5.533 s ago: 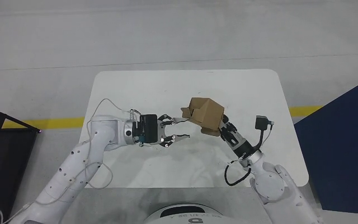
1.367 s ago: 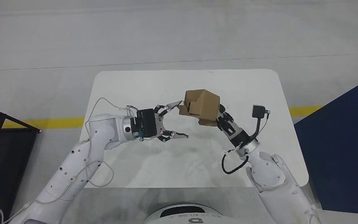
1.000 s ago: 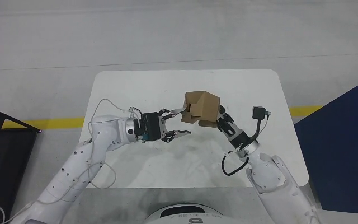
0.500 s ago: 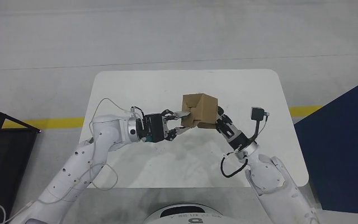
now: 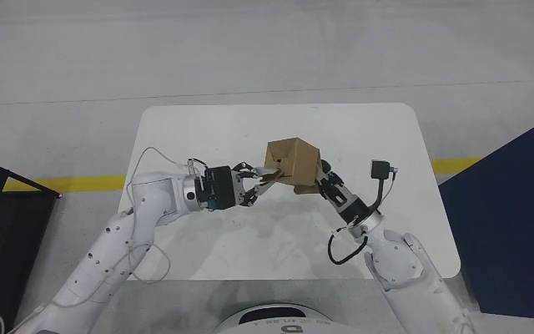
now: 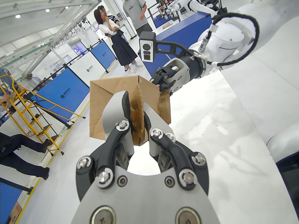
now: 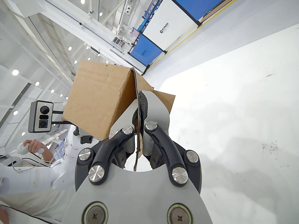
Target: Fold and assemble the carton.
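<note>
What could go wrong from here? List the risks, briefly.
1. The left tool and right tool each pinch a thin flap of the carton; pulling apart could tear one.
2. The left tool's flap looks crumpled, so it may slip out.
3. If one lets go, the carton may swing or drop.

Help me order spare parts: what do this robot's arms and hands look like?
Left arm and right arm: glossy white shells. Left hand and right hand match: silver plate with screws, black linkages, grey fingers, black ribbed pads. A thick black cable loops at the right wrist beside a grey camera on a black bracket; a thin wire follows the left arm.
</note>
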Robot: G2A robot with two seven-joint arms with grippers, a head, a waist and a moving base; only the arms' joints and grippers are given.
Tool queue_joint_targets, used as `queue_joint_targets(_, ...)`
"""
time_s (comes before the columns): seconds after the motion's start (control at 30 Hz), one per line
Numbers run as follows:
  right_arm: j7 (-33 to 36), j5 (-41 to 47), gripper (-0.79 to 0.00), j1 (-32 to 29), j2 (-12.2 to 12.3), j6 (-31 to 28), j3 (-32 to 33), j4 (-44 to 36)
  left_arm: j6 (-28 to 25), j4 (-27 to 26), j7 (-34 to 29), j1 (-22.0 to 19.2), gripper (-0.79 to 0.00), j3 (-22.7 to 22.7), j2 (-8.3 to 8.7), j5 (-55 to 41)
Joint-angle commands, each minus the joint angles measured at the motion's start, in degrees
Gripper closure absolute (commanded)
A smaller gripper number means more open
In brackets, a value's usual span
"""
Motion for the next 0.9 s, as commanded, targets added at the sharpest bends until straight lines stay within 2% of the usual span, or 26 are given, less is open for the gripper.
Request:
queue_joint_targets(0.0, 0.02, 0.05, 0.000, 0.00, -0.01, -0.03, 0.03, 0.08, -0.41, -0.16, -0.26, 0.25, -0.129, -0.42, 0.09, -0.54)
queue_joint_targets(0.1, 0.14, 0.10, 0.000, -0.04, -0.03, -0.03, 0.03, 0.11, -0.83, -0.38, -0.59, 0.66, -0.111, -0.75, 0.19, -0.72)
queue_joint_targets(0.17, 0.21, 0.23, 0.000, -0.05, -0.04, -0.11, 0.05, 0.10, -1.01, -0.44, -0.72, 0.90, -0.252, -0.88, 0.23, -1.08)
queue_joint_targets(0.2, 0.23, 0.23, 0.000, -0.05, -0.05, -0.18, 0.07, 0.11, -1.01, -0.42, -0.74, 1.02, -0.711, -1.02, 0.24, -1.40)
queue_joint_targets(0.23, 0.20, 0.19, 0.000, -0.05, -0.05, -0.26, 0.11, 0.14, -1.03, -0.38, -0.74, 1.17, -0.785, -1.27, 0.27, -1.89)
queue_joint_targets(0.57, 0.25, 0.39, 0.000, 0.13, -0.14, -1.85, -0.21, 1.54, -1.20, -0.07, -2.03, 4.61, -0.785, -6.58, 0.94, -9.38)
queue_joint_targets(0.73, 0.30, 0.34, 0.000, 0.81, -0.23, -2.55, -0.64, 2.28, -1.00, -1.31, -4.44, 6.30, -0.785, -5.65, 0.74, -12.73)
queue_joint_targets(0.87, 0.64, -0.22, 0.000, 1.11, -0.27, -2.79, -1.07, 2.43, 1.89, -1.23, -5.72, 6.76, -0.785, -4.57, 0.35, -13.91)
